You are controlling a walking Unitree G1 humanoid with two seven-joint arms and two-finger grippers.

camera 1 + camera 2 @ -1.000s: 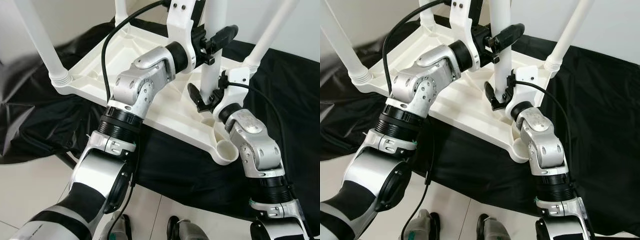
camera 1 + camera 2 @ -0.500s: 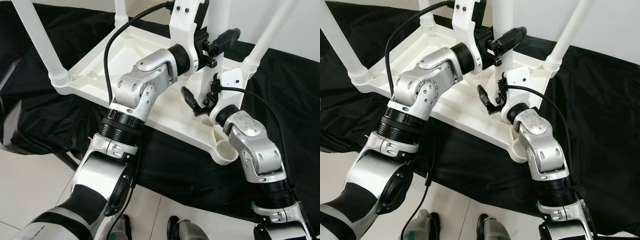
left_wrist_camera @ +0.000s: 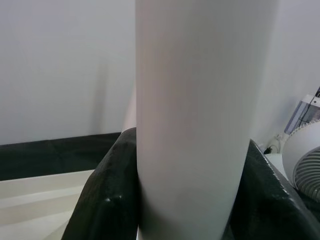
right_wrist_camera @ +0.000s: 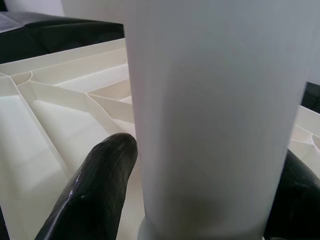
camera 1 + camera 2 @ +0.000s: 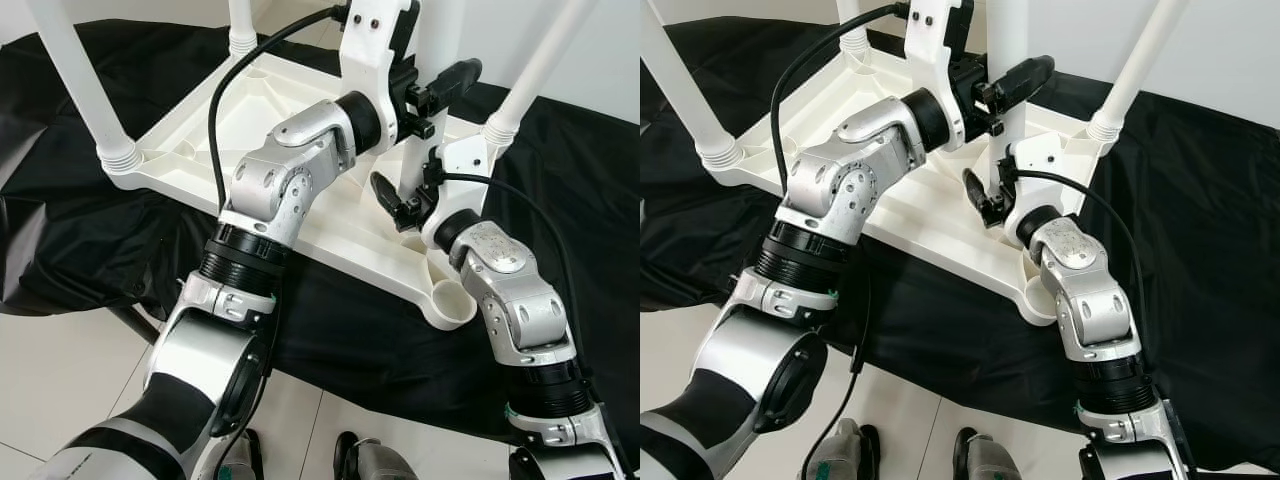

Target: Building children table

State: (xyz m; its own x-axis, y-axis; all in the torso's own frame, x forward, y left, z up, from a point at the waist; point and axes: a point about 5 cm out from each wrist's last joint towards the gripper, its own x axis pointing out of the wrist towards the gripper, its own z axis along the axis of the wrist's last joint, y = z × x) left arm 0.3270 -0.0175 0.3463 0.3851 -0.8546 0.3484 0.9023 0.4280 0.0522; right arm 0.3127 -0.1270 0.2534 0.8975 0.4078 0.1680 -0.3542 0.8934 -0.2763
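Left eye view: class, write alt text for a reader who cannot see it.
The left gripper holds one loose white table leg above an upturned white tabletop on black cloth: left gripper high, right gripper low, open around the leg. Nearest corner socket stands empty.

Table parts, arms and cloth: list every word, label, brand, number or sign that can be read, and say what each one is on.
None can be read.
The upturned white tabletop, the loose leg the left gripper holds, the silver arms and the black cloth show no print.
A small green mark sits on the left arm's ring, too small to read.
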